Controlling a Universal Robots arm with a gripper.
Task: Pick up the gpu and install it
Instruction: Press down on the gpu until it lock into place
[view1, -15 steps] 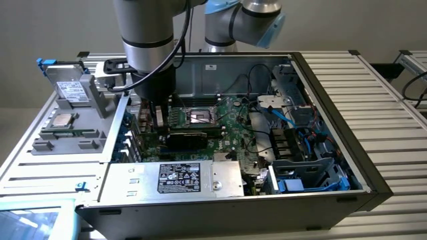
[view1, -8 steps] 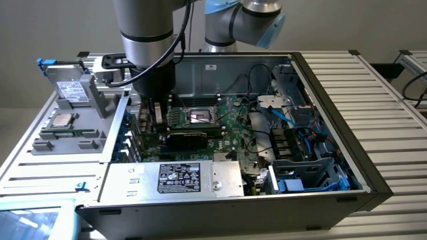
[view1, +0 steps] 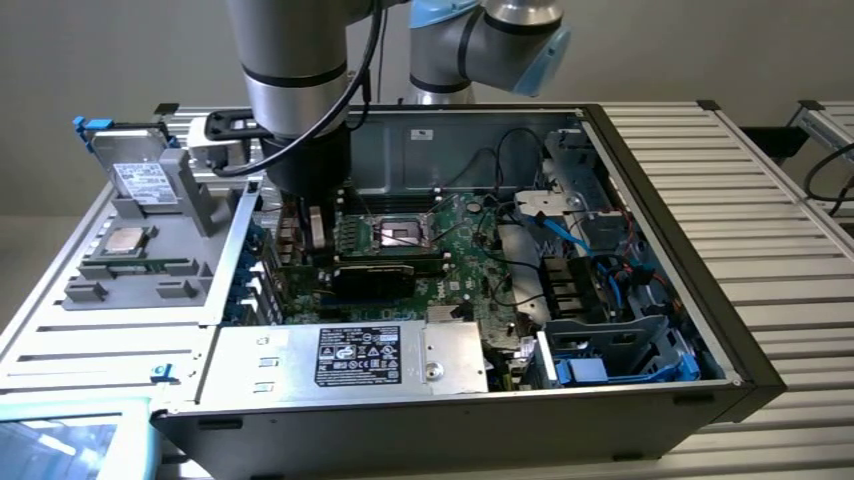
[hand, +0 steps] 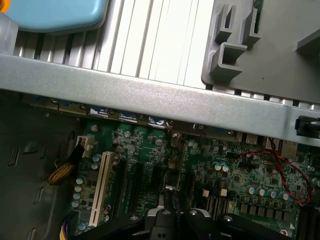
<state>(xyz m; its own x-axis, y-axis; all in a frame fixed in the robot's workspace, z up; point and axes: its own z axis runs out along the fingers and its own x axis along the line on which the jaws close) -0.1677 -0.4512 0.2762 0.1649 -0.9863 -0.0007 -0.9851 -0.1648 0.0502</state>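
The exterior view looks down from high in front on the open computer case. The wrist view faces straight down, close over the motherboard, which both share.

Surface: a table topped with pale metal slats.
Centre: an open computer case lies flat on the slats.
Exterior view's left: a grey plastic tray rests beside the case.
Near corner: a light blue panel lies at the table's edge.
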